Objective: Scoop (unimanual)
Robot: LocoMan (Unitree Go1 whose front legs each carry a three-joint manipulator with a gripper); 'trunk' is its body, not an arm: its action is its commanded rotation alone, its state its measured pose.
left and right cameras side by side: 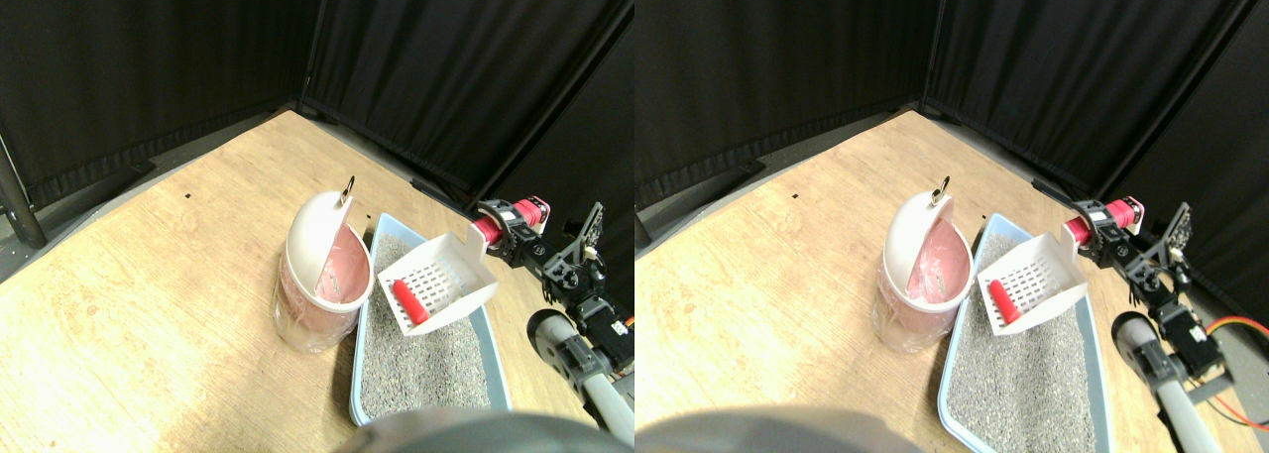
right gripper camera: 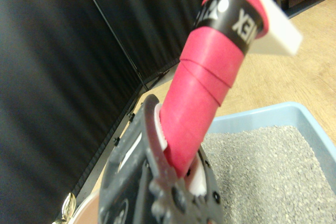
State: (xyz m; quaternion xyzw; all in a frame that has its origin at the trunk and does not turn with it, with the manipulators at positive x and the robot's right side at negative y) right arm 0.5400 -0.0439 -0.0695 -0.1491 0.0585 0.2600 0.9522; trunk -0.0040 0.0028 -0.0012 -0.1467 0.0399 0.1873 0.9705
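A white slotted scoop [left and right cameras side by side: 439, 278] hangs tilted above the litter tray [left and right cameras side by side: 363, 346], close to the bin's rim. A red cylinder-shaped piece [left and right cameras side by side: 408, 301] lies in the scoop's lower corner. The scoop's handle [left and right cameras side by side: 488, 232], wrapped in red tape, runs back to my right gripper [left and right cameras side by side: 513, 225], which is shut on it. In the wrist view the red handle [right gripper camera: 207, 87] rises out of the dark jaw frame [right gripper camera: 176, 169], with grey litter [right gripper camera: 262, 171] and the blue tray rim [right gripper camera: 286, 111] behind it.
A clear bin [left and right cameras side by side: 319, 284] with a pink liner and a white swing lid stands against the tray's left side. Both rest on a wooden floor [left and right cameras side by side: 149, 304]. Black curtains [left and right cameras side by side: 149, 56] close off the back and right.
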